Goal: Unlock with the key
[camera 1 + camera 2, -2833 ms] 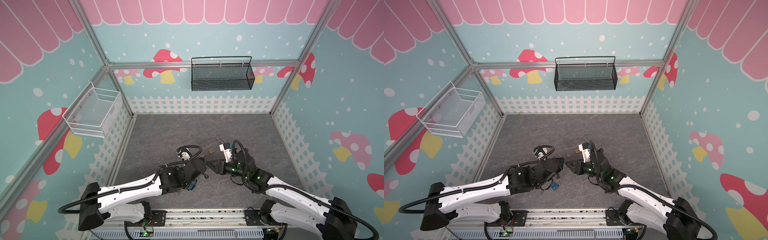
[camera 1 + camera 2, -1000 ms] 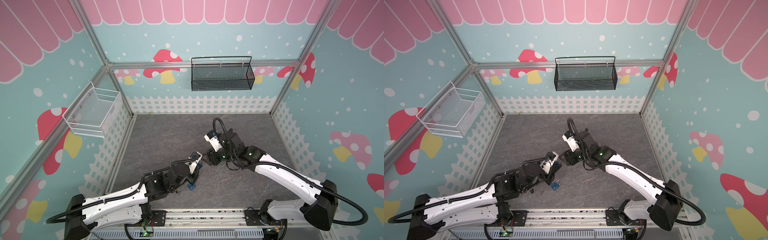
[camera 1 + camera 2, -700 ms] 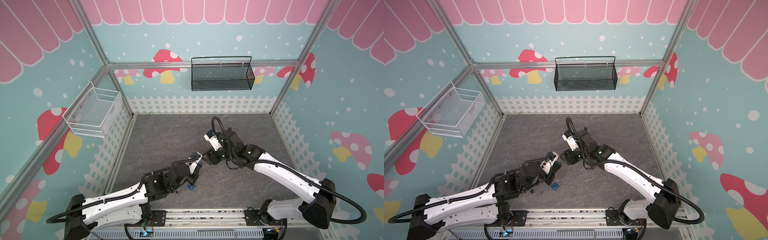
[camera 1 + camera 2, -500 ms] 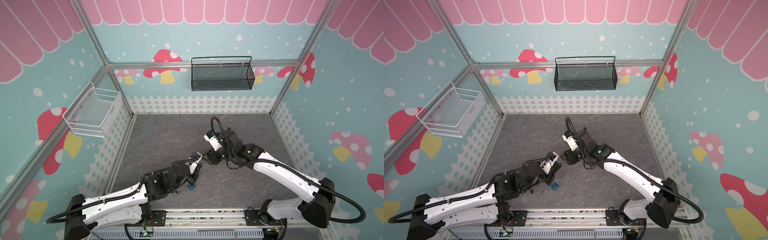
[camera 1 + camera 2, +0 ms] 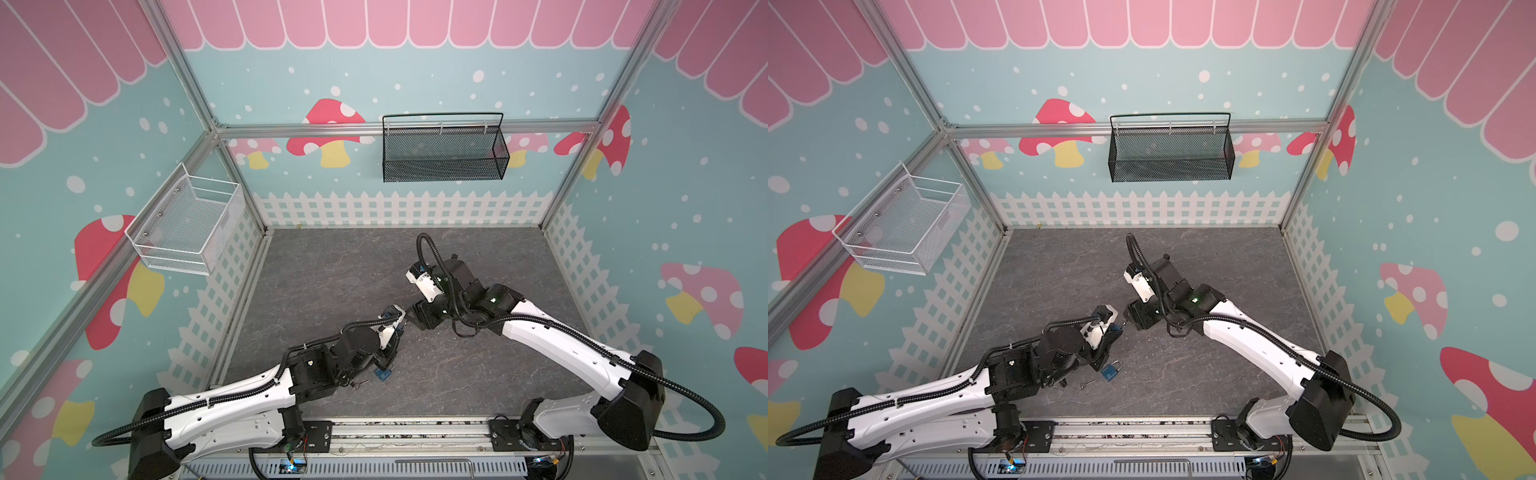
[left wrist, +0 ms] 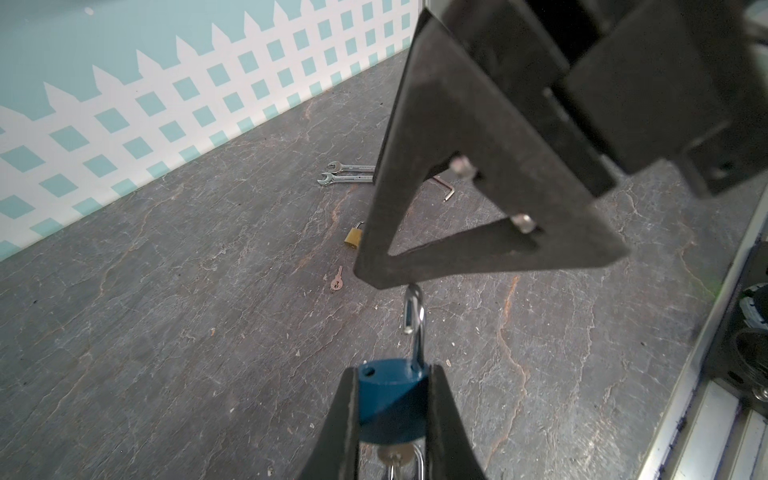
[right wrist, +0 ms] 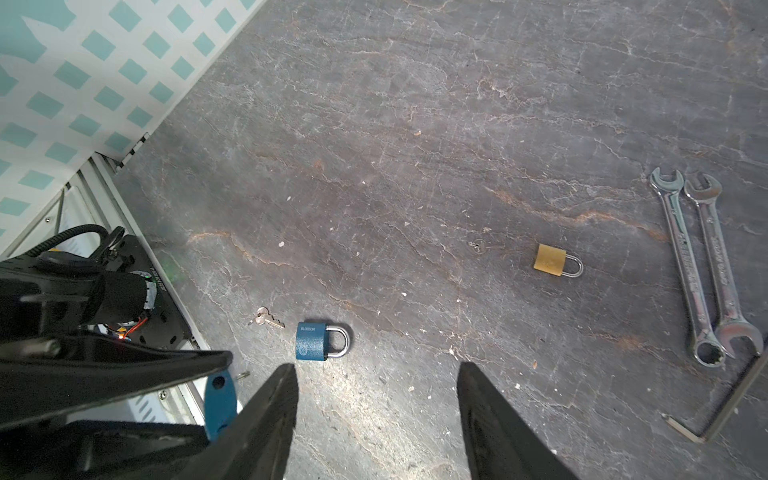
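The left gripper [image 6: 392, 386] has its fingers pinched on the body of a blue padlock [image 6: 390, 399], holding it off the grey mat [image 5: 332, 270] around the mat's middle, where the two grippers meet in both top views. A key [image 6: 392, 457] sits in the keyway on the padlock's underside. Its shackle [image 6: 417, 332] is sprung, with one leg clear of the body and the empty hole showing. The right gripper [image 7: 376, 370] faces the padlock from the right with its fingers spread wide and nothing between them. In the left wrist view one of those fingers [image 6: 457, 104] covers the top of the shackle, and whether they touch cannot be told. A second blue padlock [image 5: 1109, 372] lies flat and shut on the mat just near of the left gripper, with a loose key [image 7: 266, 319] beside it. A brass padlock [image 7: 549, 258], a small key [image 7: 482, 246] next to it, two wrenches [image 7: 685, 262] lying side by side and a hex key [image 7: 733, 400] also lie on the mat. They show only in the wrist views, since the right arm hides them from above.
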You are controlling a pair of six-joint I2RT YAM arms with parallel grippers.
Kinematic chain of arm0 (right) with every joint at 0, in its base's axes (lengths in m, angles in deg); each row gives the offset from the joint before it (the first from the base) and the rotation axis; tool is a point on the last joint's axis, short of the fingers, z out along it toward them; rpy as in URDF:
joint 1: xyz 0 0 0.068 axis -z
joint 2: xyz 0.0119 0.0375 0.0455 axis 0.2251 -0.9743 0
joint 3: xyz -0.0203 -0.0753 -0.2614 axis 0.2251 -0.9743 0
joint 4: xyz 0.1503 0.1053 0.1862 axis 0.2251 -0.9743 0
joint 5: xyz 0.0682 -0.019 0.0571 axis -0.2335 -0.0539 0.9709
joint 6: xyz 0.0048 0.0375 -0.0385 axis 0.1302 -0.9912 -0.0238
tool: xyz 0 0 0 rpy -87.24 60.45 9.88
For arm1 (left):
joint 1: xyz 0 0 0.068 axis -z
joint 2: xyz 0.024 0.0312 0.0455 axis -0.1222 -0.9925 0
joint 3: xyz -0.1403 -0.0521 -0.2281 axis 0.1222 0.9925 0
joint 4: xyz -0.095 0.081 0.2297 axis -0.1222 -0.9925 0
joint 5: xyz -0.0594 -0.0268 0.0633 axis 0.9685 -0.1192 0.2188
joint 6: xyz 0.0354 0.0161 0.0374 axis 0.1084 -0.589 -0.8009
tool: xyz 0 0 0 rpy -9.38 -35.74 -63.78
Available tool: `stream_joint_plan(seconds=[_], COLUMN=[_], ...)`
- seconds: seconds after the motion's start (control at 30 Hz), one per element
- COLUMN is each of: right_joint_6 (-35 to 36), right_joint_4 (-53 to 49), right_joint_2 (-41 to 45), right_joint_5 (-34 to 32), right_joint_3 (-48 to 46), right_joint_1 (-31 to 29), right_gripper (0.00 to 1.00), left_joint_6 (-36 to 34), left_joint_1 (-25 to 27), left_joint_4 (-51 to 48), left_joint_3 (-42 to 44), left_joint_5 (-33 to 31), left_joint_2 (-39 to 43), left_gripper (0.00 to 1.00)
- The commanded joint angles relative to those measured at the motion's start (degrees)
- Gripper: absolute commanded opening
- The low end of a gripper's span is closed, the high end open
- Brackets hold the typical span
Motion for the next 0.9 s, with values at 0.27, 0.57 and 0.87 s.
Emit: stream_joint_plan(seconds=[0.27, 0.57, 0.87], right_joint_6=[3.1, 3.45, 2.73], right_joint_4=[1.47, -1.53, -0.07], right_joint_2=[5.36, 5.41, 2.09], right_joint_5=[6.66, -1.53, -0.16], right_joint_3=[-4.17, -1.61, 2.1], right_joint_1=[-0.45, -0.4, -0.41], right_gripper=[0.64, 0.65, 0.65], left_joint_6=[-0.12, -1.24, -1.26], left_joint_1=[0.12, 0.12, 0.17], left_joint_4=[0.31, -0.36, -0.58], left_joint_3=[-1.44, -1.73, -2.26], left_joint_5=[-3.25, -0.87, 1.32], left_joint_2=[0.39, 0.62, 0.05], left_gripper=[0.0, 0.0, 0.0])
